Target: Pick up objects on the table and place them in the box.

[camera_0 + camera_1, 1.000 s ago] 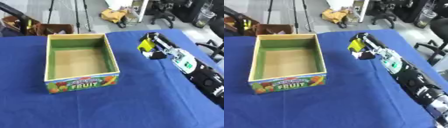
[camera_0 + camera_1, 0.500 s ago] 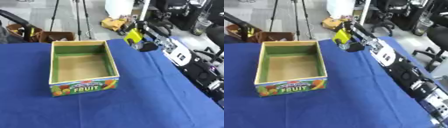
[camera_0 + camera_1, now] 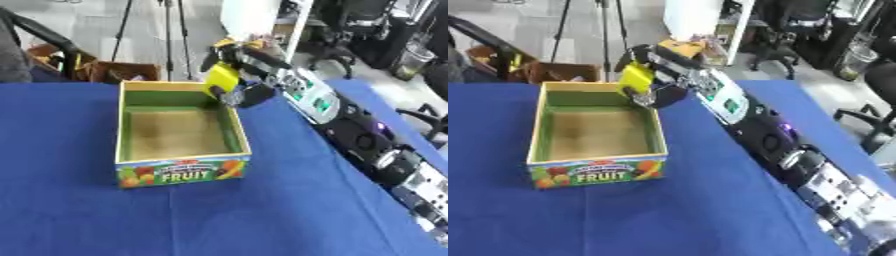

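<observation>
one right hand (image 3: 241, 75) curled round one yellow object (image 3: 221, 78), above one fruit box (image 3: 182, 131) rim

The box (image 3: 182, 172) bears "FRUIT" on its front panel; smaller print above seems unreadable.

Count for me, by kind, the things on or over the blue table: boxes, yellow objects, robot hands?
Boxes: 1, the fruit box, open and empty.
Yellow objects: 1, the yellow object, held over the box's far right corner.
Robot hands: 1, the right hand, holding it.
Total: 3.
</observation>
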Robot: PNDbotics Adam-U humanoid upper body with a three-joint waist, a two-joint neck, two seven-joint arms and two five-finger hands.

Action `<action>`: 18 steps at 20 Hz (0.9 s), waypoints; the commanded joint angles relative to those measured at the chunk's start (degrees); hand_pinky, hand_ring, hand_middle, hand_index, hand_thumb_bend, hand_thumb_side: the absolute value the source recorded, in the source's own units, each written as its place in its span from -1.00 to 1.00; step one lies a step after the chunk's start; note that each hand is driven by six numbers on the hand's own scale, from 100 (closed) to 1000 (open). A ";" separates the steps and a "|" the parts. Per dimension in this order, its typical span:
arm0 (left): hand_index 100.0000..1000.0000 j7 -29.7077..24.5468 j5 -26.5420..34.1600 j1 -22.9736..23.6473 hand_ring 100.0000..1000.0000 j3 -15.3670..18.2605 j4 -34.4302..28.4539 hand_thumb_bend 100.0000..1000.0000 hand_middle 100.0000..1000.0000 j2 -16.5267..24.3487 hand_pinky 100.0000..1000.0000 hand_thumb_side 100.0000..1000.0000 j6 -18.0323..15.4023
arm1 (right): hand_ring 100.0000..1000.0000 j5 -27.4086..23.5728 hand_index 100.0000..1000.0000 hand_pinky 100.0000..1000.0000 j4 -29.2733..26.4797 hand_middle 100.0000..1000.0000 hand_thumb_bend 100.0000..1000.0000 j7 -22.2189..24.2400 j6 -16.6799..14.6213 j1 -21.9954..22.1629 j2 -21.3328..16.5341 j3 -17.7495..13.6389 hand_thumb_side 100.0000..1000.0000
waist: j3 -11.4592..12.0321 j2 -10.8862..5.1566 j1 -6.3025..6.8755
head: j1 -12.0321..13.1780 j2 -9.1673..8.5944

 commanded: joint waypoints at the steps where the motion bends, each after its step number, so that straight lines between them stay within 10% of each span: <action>1: 0.30 -0.41 0.39 -0.71 0.24 -0.17 -1.21 -0.32 0.02 0.15 0.10 0.99 -0.01 | -0.06 3.02 0.51 -0.78 0.66 0.44 -0.99 2.01 -1.26 -1.41 -0.34 0.63 -0.70 | 0.22 -0.69 0.12 | -0.34 -0.13; 5: 0.30 -0.67 0.37 -0.86 0.24 -0.25 -1.29 -0.32 0.02 -0.06 0.10 0.99 0.01 | 0.03 7.39 0.55 -0.68 2.09 0.49 -0.98 3.27 -3.75 -2.36 1.59 2.20 -0.63 | 0.41 -0.39 -0.06 | -0.40 0.00; 13: 0.30 -1.01 0.05 -1.06 0.24 -0.21 -1.19 -0.31 0.02 -0.18 0.10 0.99 -0.06 | 0.89 15.26 0.68 0.66 2.36 0.83 -0.64 9.10 -10.40 -3.40 4.47 5.20 0.14 | -0.37 -0.74 -0.32 | -0.13 0.35; 18: 0.30 -0.58 -0.13 -0.68 0.24 0.26 -0.85 -0.31 0.02 0.02 0.10 0.98 -0.12 | 0.96 13.45 0.65 0.76 -0.44 0.85 -0.73 9.81 -12.12 -3.22 5.03 5.06 0.16 | -2.45 -1.77 -0.04 | 0.56 1.19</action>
